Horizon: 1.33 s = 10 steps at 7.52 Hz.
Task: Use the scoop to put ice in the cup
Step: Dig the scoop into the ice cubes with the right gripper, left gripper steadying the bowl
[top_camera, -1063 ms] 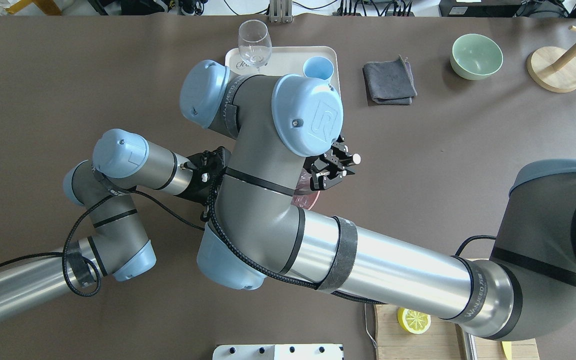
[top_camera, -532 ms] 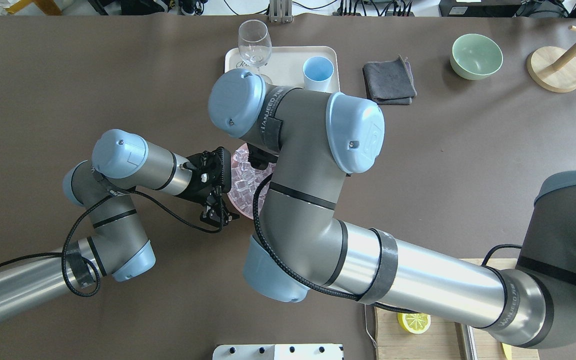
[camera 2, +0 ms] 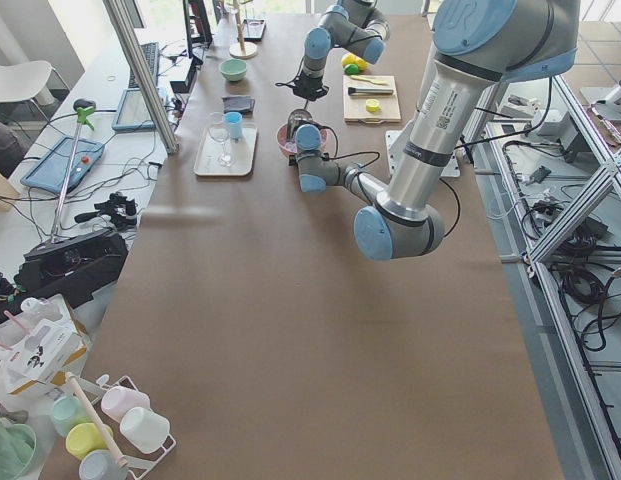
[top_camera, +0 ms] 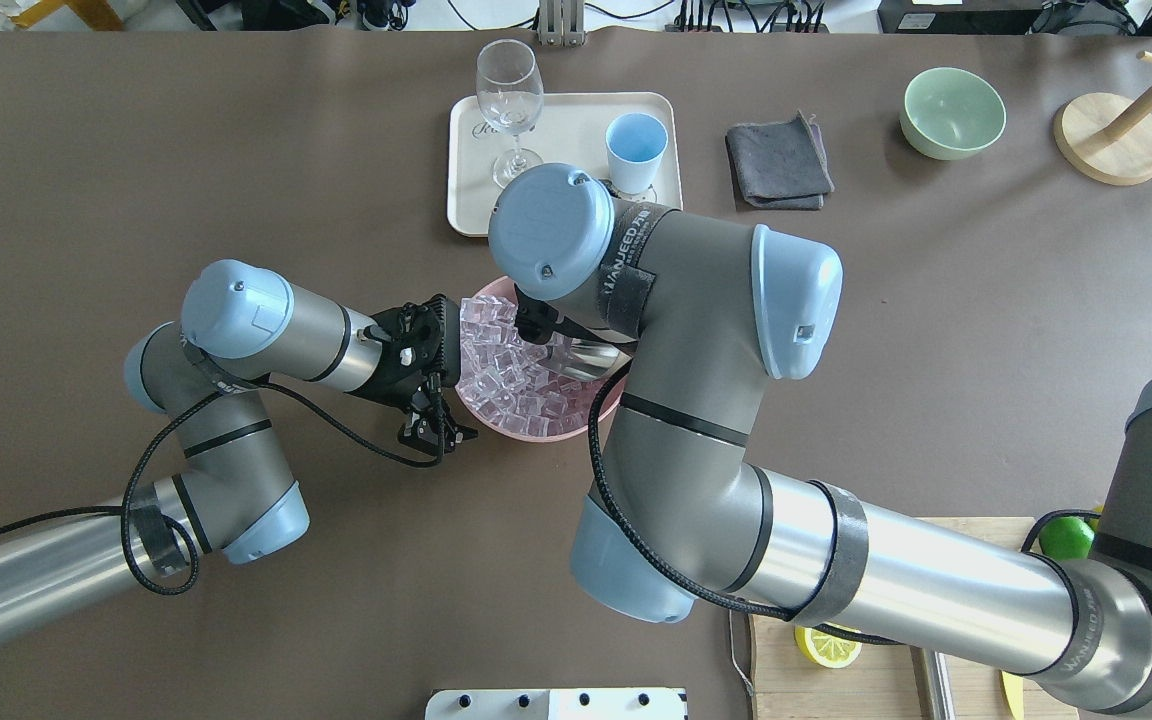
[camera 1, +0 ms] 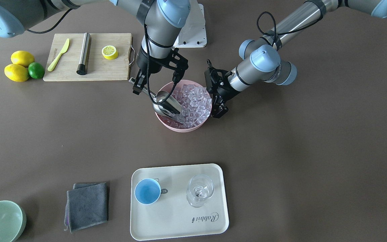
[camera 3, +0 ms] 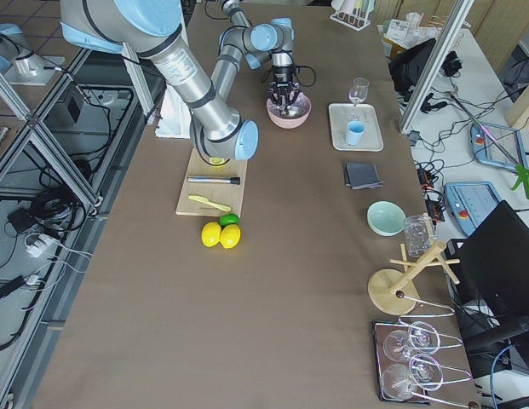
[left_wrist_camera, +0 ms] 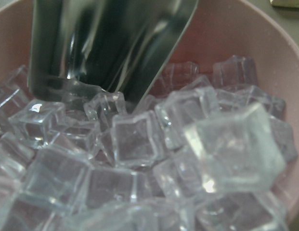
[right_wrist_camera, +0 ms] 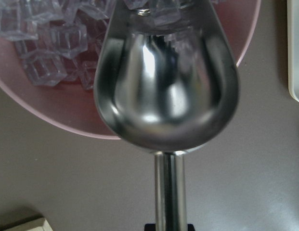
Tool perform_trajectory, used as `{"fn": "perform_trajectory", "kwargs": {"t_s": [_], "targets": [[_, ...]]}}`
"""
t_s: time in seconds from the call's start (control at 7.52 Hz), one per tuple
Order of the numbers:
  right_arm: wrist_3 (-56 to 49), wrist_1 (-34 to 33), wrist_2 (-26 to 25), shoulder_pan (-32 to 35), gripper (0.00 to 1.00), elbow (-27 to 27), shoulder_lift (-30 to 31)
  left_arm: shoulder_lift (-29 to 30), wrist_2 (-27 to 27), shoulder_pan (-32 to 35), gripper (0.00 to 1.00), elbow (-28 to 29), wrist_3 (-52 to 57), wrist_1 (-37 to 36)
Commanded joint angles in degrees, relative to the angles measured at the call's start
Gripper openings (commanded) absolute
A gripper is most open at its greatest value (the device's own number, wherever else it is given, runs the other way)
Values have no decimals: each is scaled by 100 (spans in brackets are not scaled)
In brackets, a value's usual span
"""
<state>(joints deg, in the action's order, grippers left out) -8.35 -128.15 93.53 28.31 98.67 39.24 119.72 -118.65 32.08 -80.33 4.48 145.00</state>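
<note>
The scoop [camera 1: 166, 106] is in the pink bowl [camera 1: 180, 129], with its front edge pushed into the ice [camera 1: 197, 101]. The right pincer [camera 1: 139, 84] is closed tight on the short round handle. That is the best place to hold it, because the trough has to be free for the cubes.

The scoop is hard, shiny steel, so I think it could twist in the grip if it hits a packed clump. The trough looks nearly empty, with only a few cubes at its lip.

The ice is hard, smooth and likely wet (slippery stuff). The cubes will slide and roll out if the scoop tips.

The left pincer [camera 1: 219, 109] sits just beside the bowl's rim. It is wide open, so it does not hold the rim.

The cup [camera 1: 147, 191] stands on the tray [camera 1: 180, 222], well apart from the bowl, across the desk [camera 1: 297, 151]. It is small and likely light, so dropped cubes could bounce out or knock it.
</note>
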Motion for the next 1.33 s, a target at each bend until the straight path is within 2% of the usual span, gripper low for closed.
{"fn": "perform_trajectory", "kwargs": {"t_s": [0.0,0.4,0.93,1.2], "targets": [[236,1155,104,-1,0,144,635,-1,-1,0,99,0,0,2],[683,1826,218,-1,0,214,1031,-10,-1,0,99,0,0,2],[984,2275,533,-1,0,302,1095,-19,-1,0,99,0,0,45],[1256,2950,674,-1,0,511,1488,-10,-1,0,99,0,0,46]]}}
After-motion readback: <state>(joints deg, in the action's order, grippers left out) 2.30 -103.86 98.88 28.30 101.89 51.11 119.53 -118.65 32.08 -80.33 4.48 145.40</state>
